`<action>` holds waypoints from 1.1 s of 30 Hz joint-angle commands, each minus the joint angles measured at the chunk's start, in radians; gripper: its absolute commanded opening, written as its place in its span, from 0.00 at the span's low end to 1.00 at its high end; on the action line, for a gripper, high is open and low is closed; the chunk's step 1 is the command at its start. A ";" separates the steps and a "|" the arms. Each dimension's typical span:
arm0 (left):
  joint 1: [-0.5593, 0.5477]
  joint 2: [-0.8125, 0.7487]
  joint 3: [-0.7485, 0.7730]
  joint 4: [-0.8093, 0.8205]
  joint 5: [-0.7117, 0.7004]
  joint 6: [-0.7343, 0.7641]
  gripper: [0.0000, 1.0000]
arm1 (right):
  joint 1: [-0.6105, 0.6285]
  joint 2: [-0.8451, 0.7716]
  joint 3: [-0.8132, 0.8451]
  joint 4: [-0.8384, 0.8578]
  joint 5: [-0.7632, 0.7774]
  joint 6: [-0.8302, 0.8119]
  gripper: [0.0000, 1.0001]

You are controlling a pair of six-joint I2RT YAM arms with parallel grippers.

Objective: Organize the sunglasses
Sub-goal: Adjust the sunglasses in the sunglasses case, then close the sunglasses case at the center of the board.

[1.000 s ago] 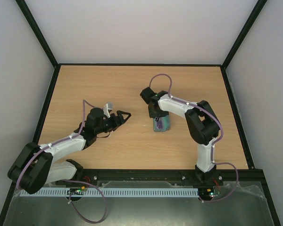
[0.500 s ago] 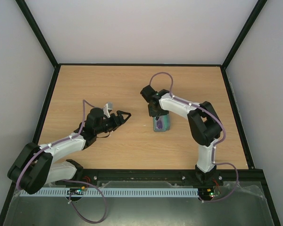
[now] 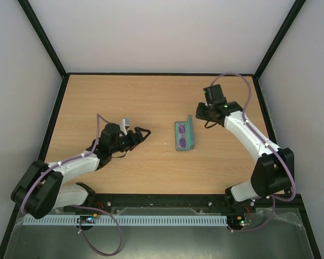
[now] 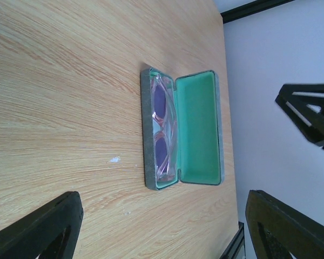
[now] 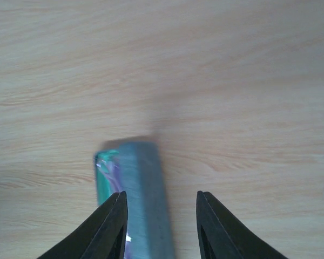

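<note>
The left pincer (image 3: 136, 128) hovers low over the desk (image 3: 124, 97), spread wide and empty. It is aimed at the open glasses case (image 4: 197, 129), probably ready to steady it. The sunglasses (image 4: 162, 132) lie folded in the case's left half, with the lid open to their right, so only closing seems to remain. The right pincer (image 5: 161, 197) hangs close to the case, parted and holding nothing.
</note>
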 commanded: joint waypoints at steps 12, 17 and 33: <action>-0.067 0.102 0.085 0.065 -0.011 -0.017 0.85 | -0.154 -0.082 -0.323 0.274 -0.460 -0.001 0.27; -0.082 0.114 0.086 0.075 -0.026 -0.022 0.85 | -0.151 -0.051 -0.347 0.312 -0.510 0.007 0.19; -0.143 0.554 0.269 0.288 0.015 -0.032 0.57 | -0.142 -0.110 -0.339 0.276 -0.404 0.016 0.20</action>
